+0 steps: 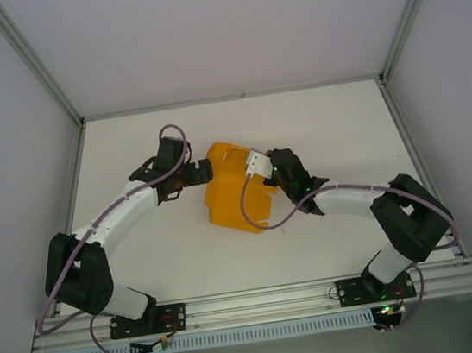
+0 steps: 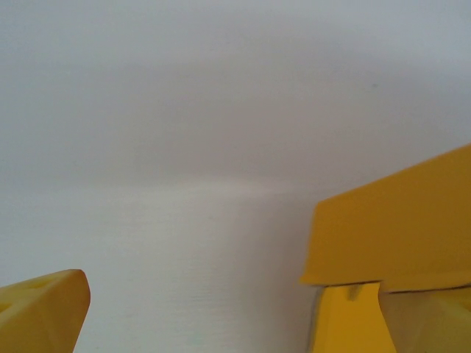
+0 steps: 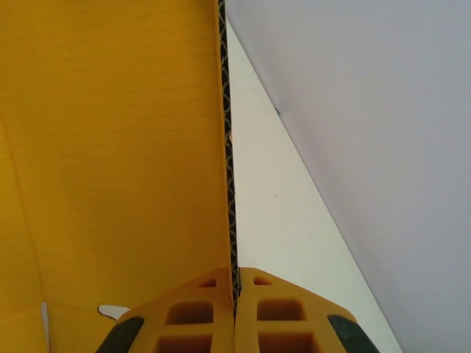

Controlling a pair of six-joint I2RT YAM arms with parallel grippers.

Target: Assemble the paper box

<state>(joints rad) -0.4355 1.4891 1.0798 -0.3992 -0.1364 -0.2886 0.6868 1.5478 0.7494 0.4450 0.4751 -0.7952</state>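
1. While your paper box point(image 1: 237, 195) lies on the white bench point(image 1: 324, 121), pale walls point(image 1: 3, 129) enclose three sides.
2. Your right wrist view shows the right hand point(image 3: 237, 305) clamped on its corrugated edge.
3. Your left hand point(image 1: 194, 173) gapes wide beside it.

Paper box point(image 1: 237, 198) orange-yellow; cut edge point(image 3: 229, 147) dark, wavy-fluted; table point(image 1: 333, 120) white

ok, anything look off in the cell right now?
Mostly no. The box is half-folded and skewed, as expected mid-assembly, with the right claw shut on one card edge and the left claw open beside it. One oddity: the right arm's cable loops across the box and could snag.
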